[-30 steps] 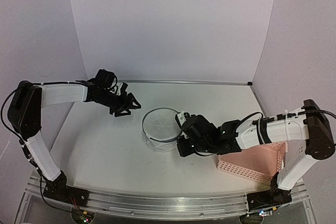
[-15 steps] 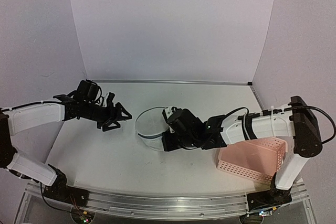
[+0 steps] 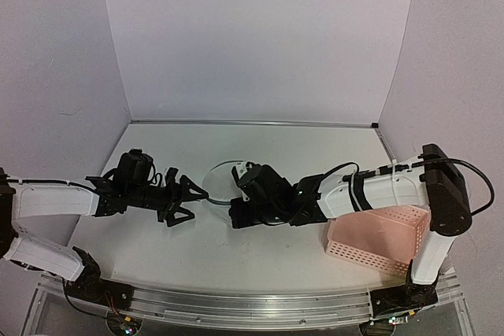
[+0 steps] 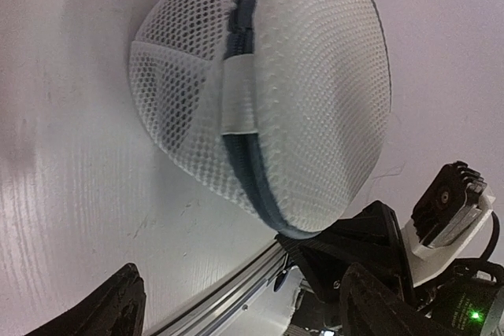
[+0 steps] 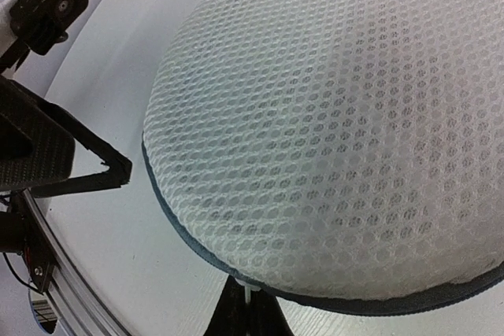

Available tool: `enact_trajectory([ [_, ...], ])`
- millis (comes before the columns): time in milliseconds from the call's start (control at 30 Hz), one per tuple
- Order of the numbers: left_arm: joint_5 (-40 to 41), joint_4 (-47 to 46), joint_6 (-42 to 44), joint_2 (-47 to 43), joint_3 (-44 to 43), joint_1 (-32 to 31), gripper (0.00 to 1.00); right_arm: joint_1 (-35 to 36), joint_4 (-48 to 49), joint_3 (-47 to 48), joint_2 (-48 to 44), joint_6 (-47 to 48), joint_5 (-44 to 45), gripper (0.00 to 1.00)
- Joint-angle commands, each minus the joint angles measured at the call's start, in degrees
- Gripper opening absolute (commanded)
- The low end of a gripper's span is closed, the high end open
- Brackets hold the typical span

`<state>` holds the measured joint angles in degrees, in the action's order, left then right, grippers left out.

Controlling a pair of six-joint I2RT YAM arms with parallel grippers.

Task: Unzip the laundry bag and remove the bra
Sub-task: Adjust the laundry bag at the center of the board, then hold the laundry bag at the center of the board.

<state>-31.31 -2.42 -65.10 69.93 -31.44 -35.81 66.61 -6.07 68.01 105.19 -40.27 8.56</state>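
Stretched low, the left tool [image 3: 189,203] gapes wide beside the laundry bag [image 5: 331,131]; the right tool [image 5: 249,306] pinches its rim.

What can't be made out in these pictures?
- Bra: in no view; the laundry bag shows nothing through its mesh.
- Zipper pull: not visible; in the left wrist view a white fabric tab covers part of the zipper.
- Right fingers: the right wrist view's bottom edge cuts them off; the bag's rim covers their tips.
- Part of the bag: top view, behind the right arm.
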Motion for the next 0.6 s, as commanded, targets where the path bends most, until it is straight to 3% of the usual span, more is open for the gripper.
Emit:
enact_trajectory([
  [0, 1.4, -12.1, -5.9, 3.3, -2.2, -2.2, 0.86, 0.6, 2.2, 2.5, -0.5, -0.5, 0.4, 0.00],
  [267, 1.8, -16.8, -8.1, 12.0, -6.6, -4.4, 0.81, 1.2, 2.3, 1.4, -1.9, 0.1, 1.5, 0.00],
  [567, 1.7, -20.7, -10.8, 14.8, -7.5, -4.7, 0.59, 1.3, 2.3, 0.3, -3.0, 0.5, 2.3, 0.00],
])
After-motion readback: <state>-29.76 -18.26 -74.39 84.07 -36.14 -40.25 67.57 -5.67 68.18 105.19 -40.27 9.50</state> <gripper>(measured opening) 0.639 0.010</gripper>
